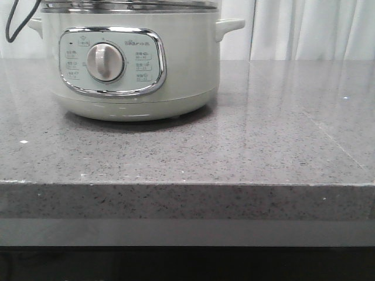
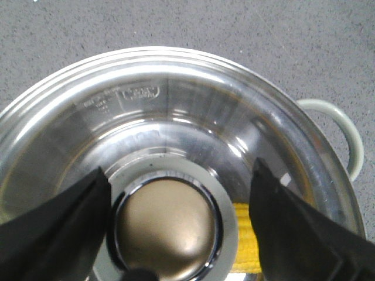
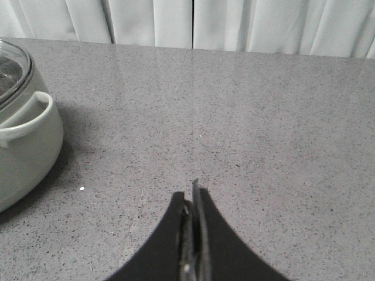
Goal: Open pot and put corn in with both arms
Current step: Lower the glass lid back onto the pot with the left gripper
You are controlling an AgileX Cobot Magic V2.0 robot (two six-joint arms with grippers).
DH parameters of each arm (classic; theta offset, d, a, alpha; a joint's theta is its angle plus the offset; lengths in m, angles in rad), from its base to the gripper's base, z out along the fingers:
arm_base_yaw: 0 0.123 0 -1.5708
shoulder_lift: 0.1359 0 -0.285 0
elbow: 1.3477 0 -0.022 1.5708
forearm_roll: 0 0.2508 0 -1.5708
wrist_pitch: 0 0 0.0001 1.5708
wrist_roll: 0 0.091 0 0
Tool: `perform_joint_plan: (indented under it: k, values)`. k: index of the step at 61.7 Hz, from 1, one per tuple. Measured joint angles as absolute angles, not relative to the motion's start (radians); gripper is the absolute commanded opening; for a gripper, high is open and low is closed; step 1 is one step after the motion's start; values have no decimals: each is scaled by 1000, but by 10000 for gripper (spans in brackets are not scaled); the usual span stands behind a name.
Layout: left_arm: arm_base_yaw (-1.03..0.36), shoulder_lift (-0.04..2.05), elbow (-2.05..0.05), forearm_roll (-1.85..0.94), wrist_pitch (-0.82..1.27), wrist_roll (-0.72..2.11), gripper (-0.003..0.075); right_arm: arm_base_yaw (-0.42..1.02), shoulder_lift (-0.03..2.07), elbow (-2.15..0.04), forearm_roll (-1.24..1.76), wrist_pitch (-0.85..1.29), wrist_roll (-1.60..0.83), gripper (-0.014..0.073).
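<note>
The pale grey-green pot [image 1: 176,76] stands at the back left of the counter, its steel-rimmed lid [image 1: 129,6] resting on top. In the left wrist view I look straight down on the glass lid [image 2: 176,105] and its round metallic knob [image 2: 167,228]. My left gripper [image 2: 179,167] is open, one black finger on each side of the knob, with a gap showing on one side. The yellow corn [image 2: 246,240] shows through the glass, lying inside the pot. My right gripper [image 3: 192,187] is shut on nothing, above bare counter beside the pot [image 3: 23,152].
The grey speckled counter [image 1: 263,146] stretches right of the pot, with its front edge [image 1: 187,184] near the camera. White curtains [image 3: 234,23] hang behind. A black cable [image 1: 12,29] runs down at the pot's far left. Two side handles stick out from the pot.
</note>
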State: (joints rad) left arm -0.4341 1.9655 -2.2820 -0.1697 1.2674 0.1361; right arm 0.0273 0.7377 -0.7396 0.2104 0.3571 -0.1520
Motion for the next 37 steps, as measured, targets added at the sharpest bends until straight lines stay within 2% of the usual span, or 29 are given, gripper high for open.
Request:
perform_joint_plan:
  k: [12,18,26,37]
  values:
    - [-434,1966,-2382,-159,1270,135,488,27,738,-740,210,357,-152,-118]
    - [-434,1966,-2439,-132,1270,135,442,27,738,-740,210,357,-152,-118]
    - [-434,1959,-2496,-100,1272,135,295,27,738,-740,210,357,-152,-118]
    - [-434,1938,-2511,-89,1275,135,5,27,738,-740,210,357,-152,-118]
